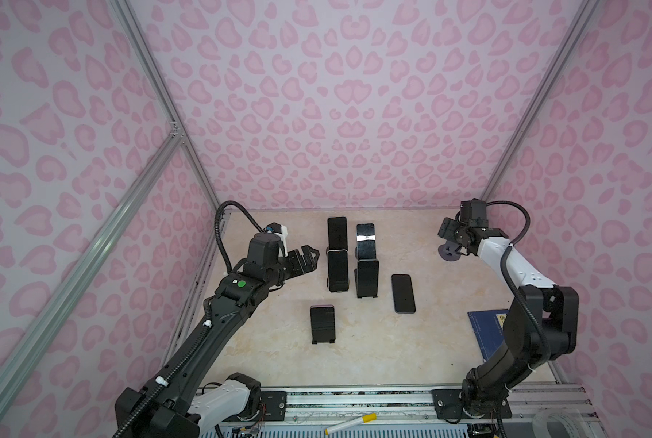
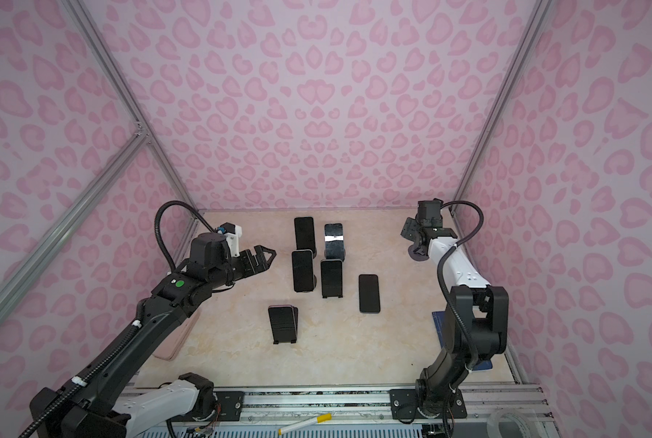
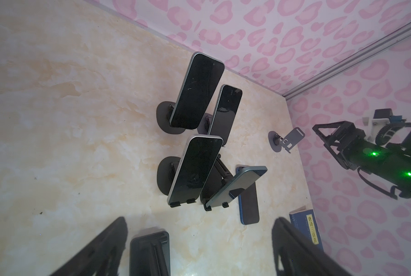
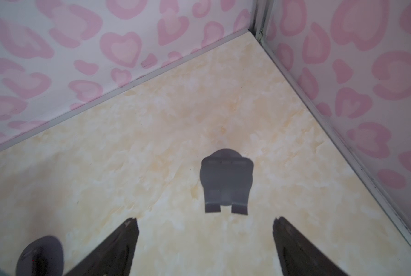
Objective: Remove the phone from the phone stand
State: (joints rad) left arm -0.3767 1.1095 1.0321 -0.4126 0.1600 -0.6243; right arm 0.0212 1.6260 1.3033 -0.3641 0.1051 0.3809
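Several dark phones lean on stands mid-table: two at the back point(image 1: 337, 233) point(image 1: 366, 240) and two in front of them point(image 1: 338, 271) point(image 1: 368, 278). The left wrist view shows the nearest one point(image 3: 194, 169) from its side. A blue phone point(image 1: 403, 293) lies flat on the table to their right. An empty grey phone stand point(image 4: 226, 181) sits at the far right corner point(image 1: 448, 253). My right gripper point(image 4: 205, 229) hovers open just above it point(image 1: 445, 231), holding nothing. My left gripper point(image 1: 309, 258) is open and empty, left of the phone group point(image 3: 199, 229).
A dark phone on a stand point(image 1: 322, 324) stands alone nearer the front. A blue book point(image 1: 485, 333) lies under the right arm. A pink flat pad point(image 2: 176, 341) lies under the left arm. A yellow-capped marker point(image 1: 351, 423) rests on the front rail. Patterned walls close three sides.
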